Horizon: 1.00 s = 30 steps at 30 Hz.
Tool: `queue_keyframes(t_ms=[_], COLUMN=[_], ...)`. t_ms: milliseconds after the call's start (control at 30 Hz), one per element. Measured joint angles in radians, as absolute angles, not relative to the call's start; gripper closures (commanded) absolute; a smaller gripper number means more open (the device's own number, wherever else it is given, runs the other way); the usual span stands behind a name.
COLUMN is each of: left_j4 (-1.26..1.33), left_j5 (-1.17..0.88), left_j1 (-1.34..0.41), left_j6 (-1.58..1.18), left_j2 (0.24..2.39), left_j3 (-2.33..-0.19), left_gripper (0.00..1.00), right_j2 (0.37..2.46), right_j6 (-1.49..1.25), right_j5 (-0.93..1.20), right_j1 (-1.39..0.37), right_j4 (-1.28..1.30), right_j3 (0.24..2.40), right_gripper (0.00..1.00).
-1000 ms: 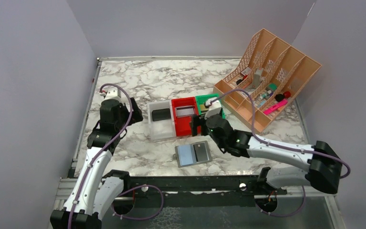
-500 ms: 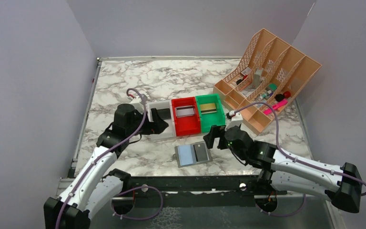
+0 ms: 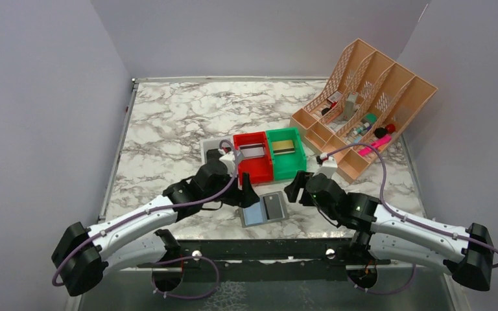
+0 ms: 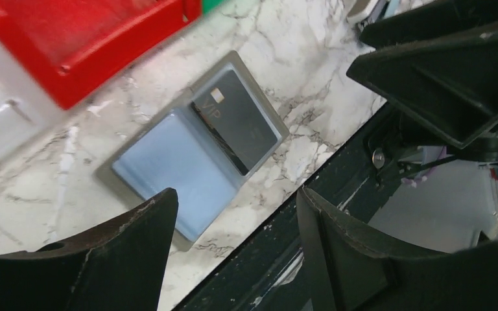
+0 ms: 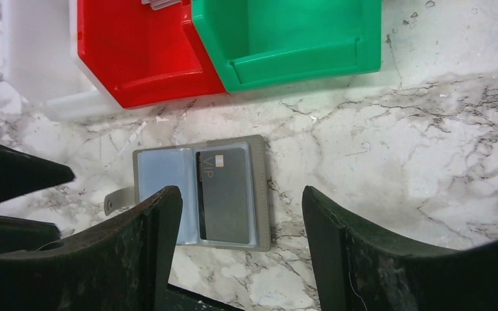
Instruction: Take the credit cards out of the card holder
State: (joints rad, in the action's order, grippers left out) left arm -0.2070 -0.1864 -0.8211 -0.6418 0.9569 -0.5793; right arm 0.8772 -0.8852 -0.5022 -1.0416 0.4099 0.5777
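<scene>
I see the card holder (image 3: 263, 208) lying open on the worktop (image 3: 168, 116), just in front of the red bin (image 3: 259, 173). A black credit card (image 3: 273, 205) sits in its grey side. My left tool (image 3: 241, 192) and right tool (image 3: 296, 186) hang near it, both partly open, holding nothing.

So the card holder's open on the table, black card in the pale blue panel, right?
No: the card holder is open on the table, but the black card sits in the grey panel, as the right wrist view shows.
</scene>
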Motion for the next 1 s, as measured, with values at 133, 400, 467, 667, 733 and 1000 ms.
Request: queue_keyframes(t_ms=[133,400,467,667,733,1000], left_j4=[-0.157,-0.088,-0.075,-0.014,0.002,0.03], left_j5=[-0.131,-0.051,-0.036,-0.009,-0.005,0.021], left_j1=[-0.933,-1.04,-1.053,-1.068,-1.071,-1.075], left_j6=[-0.672,-0.701,-0.704,-0.73,-0.74,-0.756], left_j2=[1.034,1.216,1.257,1.321,1.336,1.348], left_j3=[-0.574,-0.582,-0.593,-0.597,-0.596,-0.585], left_gripper=[0.3,0.36,0.37,0.45,0.45,0.49], right_j2=[0.808,0.912,0.942,0.972,0.988,1.088], right_j6=[-0.871,-0.856,-0.855,-0.829,-0.815,-0.793], right_j5=[-0.493,-0.48,-0.47,-0.369,-0.304,-0.141], right_j1=[-1.042,-1.042,-1.042,-1.019,-0.993,-0.913], right_j4=[0.356,0.334,0.332,0.235,0.189,0.111], right_j3=[0.518,0.519,0.519,0.517,0.512,0.491], right_gripper=[0.31,0.45,0.49,0.6,0.6,0.66])
